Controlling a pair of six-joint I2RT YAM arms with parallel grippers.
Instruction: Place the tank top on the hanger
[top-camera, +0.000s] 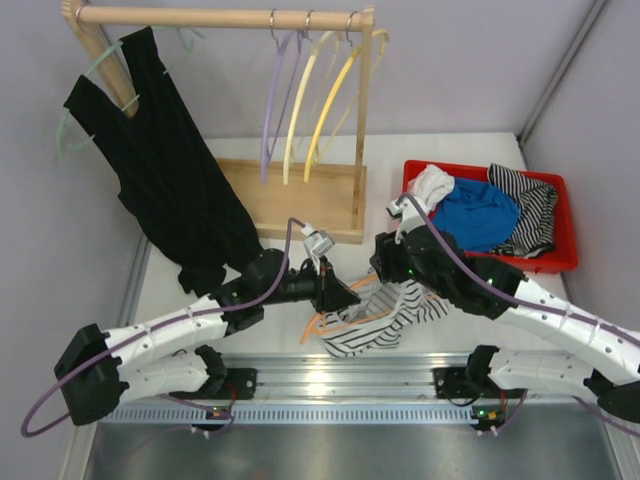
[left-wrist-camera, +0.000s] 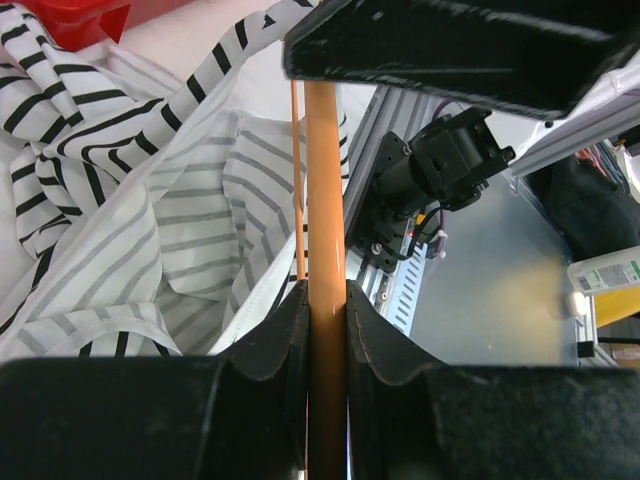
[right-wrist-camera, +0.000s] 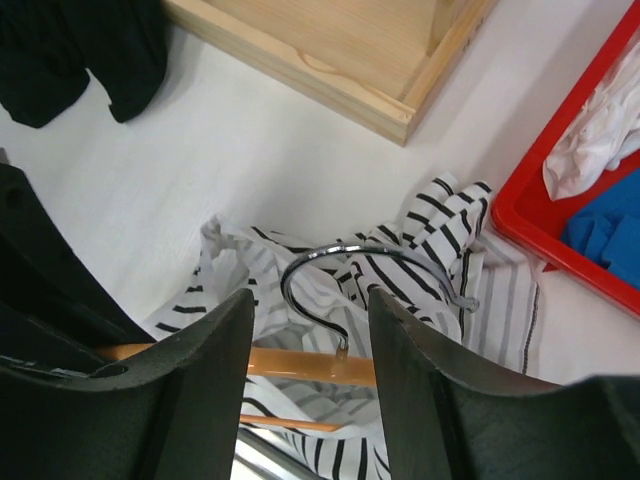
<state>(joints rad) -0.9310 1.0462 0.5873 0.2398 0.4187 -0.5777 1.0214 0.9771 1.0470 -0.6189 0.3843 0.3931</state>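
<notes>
The tank top (top-camera: 388, 318), white with thin black stripes, is lying crumpled on the white counter (top-camera: 450, 150), close to the middle of its near edge. The hanger (top-camera: 322, 322), thin and orange, is being held up above the counter, partly inside the fabric.

The left gripper (left-wrist-camera: 325, 312) is pinching the hanger's orange bar tightly between its two black fingers. The right gripper (right-wrist-camera: 310, 340) is hovering over the garment with its fingers spread apart. The hanger's metal hook (right-wrist-camera: 372, 262) is curving across the gap between them, and neither finger appears to be touching it.

A red bin (top-camera: 548, 266) holding blue, white and boldly striped clothes is sitting by the counter's right edge. A wooden rack (top-camera: 290, 195) is standing toward the far left corner, with a black top (top-camera: 165, 175) hanging from it.

In the left wrist view, a white printed label (left-wrist-camera: 608, 280) is showing below the counter's near edge. Its writing is too small to read.
</notes>
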